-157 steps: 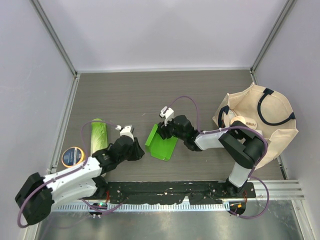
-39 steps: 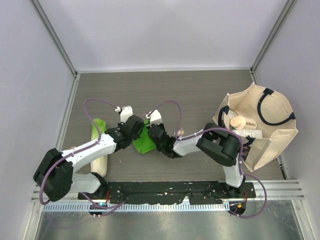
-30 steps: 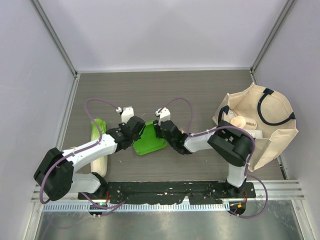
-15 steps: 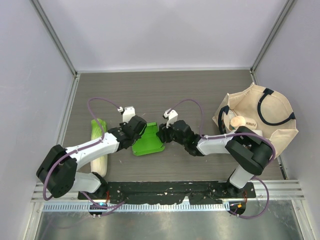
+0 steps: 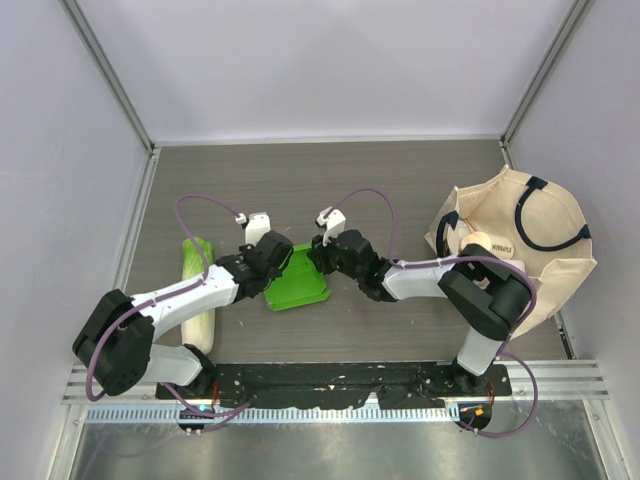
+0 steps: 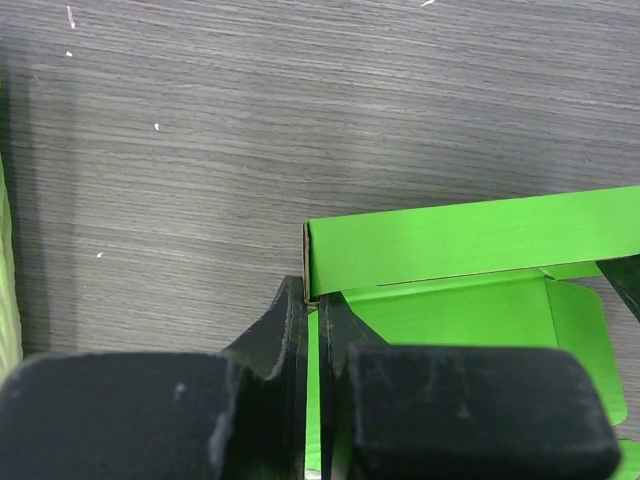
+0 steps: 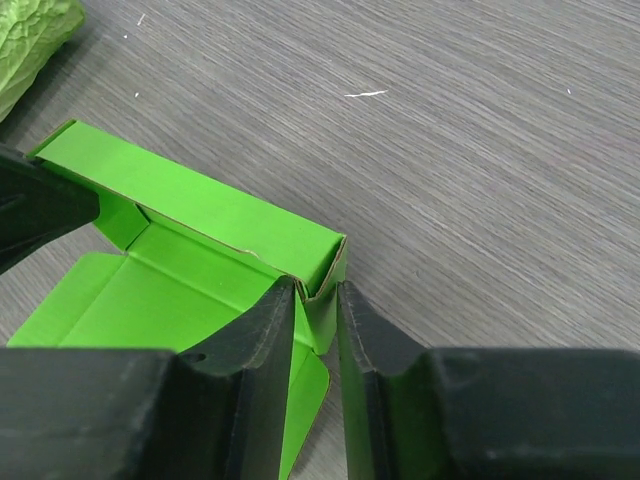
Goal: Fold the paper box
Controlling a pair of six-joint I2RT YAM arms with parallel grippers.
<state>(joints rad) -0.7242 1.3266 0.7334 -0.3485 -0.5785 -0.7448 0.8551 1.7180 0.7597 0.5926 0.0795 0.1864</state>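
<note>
Grey wood-grain table [image 5: 400, 180] | paper box [image 5: 297, 285] is laid mid-table, one wall folded upright | left end is pinched by the left gripper [image 6: 313, 300]; right end is between the right gripper's closing fingers

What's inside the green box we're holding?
Inside the paper box only its own green floor and folded flaps show, with no contents. The left end effector and right end effector, the left one pinching a wall and the right one still closing, hide the corners beneath them.
</note>
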